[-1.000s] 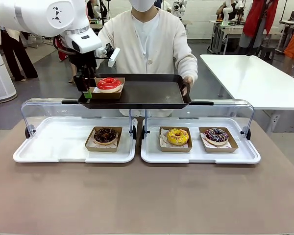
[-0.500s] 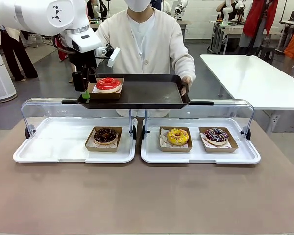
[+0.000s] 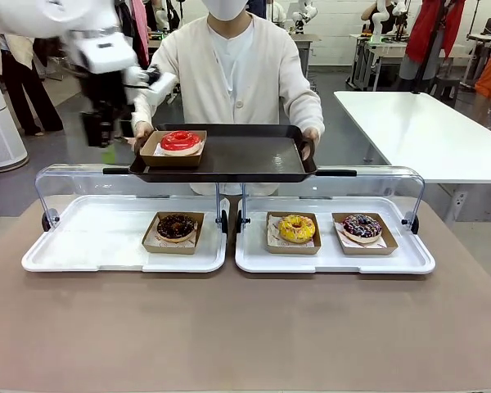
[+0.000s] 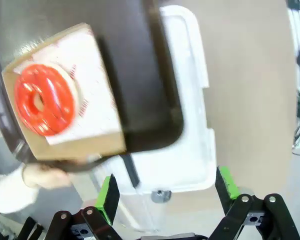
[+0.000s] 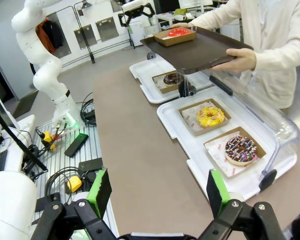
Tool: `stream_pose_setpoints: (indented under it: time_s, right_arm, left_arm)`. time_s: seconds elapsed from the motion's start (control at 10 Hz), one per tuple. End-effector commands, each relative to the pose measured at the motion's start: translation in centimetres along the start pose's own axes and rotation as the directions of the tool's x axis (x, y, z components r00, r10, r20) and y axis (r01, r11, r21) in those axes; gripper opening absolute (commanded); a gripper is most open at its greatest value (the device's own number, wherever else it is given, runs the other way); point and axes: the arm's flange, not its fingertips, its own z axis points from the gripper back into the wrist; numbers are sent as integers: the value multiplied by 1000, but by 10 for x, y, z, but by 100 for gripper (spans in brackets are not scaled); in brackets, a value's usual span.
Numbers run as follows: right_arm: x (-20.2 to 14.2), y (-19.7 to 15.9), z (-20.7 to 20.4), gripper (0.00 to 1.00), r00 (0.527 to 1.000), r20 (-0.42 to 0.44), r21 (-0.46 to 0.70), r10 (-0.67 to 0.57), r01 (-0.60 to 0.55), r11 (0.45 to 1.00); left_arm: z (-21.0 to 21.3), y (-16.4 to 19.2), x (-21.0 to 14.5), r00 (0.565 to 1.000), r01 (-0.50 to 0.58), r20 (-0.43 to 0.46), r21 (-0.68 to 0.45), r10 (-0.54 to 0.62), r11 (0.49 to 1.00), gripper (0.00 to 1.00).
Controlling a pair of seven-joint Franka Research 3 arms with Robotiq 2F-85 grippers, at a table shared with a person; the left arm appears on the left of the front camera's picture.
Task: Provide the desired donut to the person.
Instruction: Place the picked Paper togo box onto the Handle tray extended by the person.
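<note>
One red donut [image 3: 181, 140] sits in its box [image 3: 170, 158] at the left end of the dark tray [image 3: 254, 155]. The person [image 3: 237, 74] holds this tray by both ends above the clear cover [image 3: 74, 176]. My left gripper [image 3: 101, 143] hangs just beside the tray's left edge, apart from it. Its jaws are wide with nothing between them, and it looks blurred in the front view. My right gripper [image 5: 157, 192] is spread and empty too, well apart from the tray. I judge that the handing over is as good as done. The next move, I think, is to take the left arm clear without touching the tray's rim or the person's hand [image 3: 141, 131] close to it.
</note>
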Motion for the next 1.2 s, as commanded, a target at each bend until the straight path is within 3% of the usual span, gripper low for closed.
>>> stream_pose_setpoints:
  time_s: [0.0,0.3,0.6,1.1]
  right_arm:
    - [1,0,0,100,1000,25,1,15,-15,1000]
    - [1,0,0,100,1000,25,1,15,-15,1000]
    - [1,0,0,100,1000,25,1,15,-15,1000]
    - [1,0,0,100,1000,25,1,15,-15,1000]
  left_arm:
    - [6,-60,-57,999,12,51,8,-13,1000,100]
    - [-4,-105,-106,996,-19,92,34,16,999,100]
    - [-15,-111,-138,991,-50,125,5,49,999,100]
    - [-15,-115,-140,992,-75,97,-7,75,997,100]
